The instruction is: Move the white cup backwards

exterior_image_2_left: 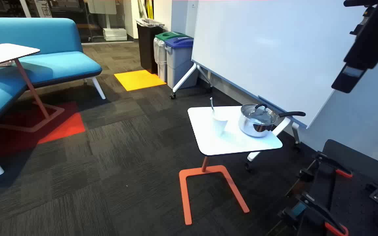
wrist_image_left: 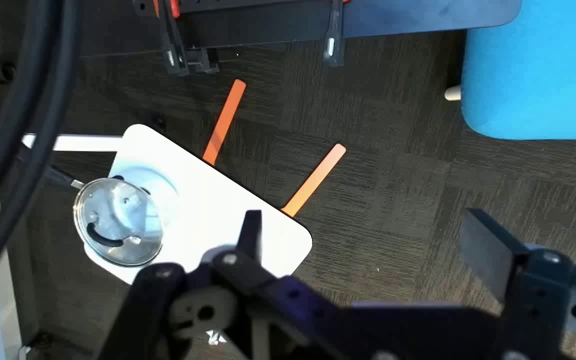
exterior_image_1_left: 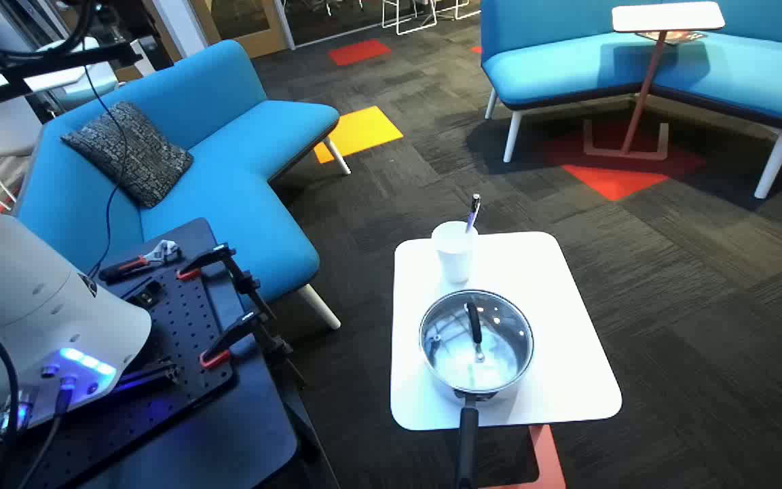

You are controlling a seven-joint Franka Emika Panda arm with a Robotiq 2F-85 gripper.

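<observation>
The white cup (exterior_image_1_left: 454,257) stands upright on a small white table (exterior_image_1_left: 571,387) with a pen (exterior_image_1_left: 474,214) poking out. In an exterior view the cup (exterior_image_2_left: 220,124) stands beside the silver pot (exterior_image_2_left: 256,126). In the wrist view the cup is almost wholly hidden behind the left finger; only a pale curved edge shows there. My gripper (wrist_image_left: 365,220) is open and empty, high above the floor and table, with its fingers wide apart. Its dark end (exterior_image_2_left: 356,62) shows at the upper right of an exterior view, well away from the cup.
The lidded pot (wrist_image_left: 118,220) stands close to the cup, its dark handle (exterior_image_1_left: 467,435) reaching past the table edge. A black bench (exterior_image_1_left: 228,435) with clamps (exterior_image_1_left: 228,339) holds the arm base. A blue sofa (exterior_image_1_left: 241,183) and a whiteboard (exterior_image_2_left: 261,46) stand around.
</observation>
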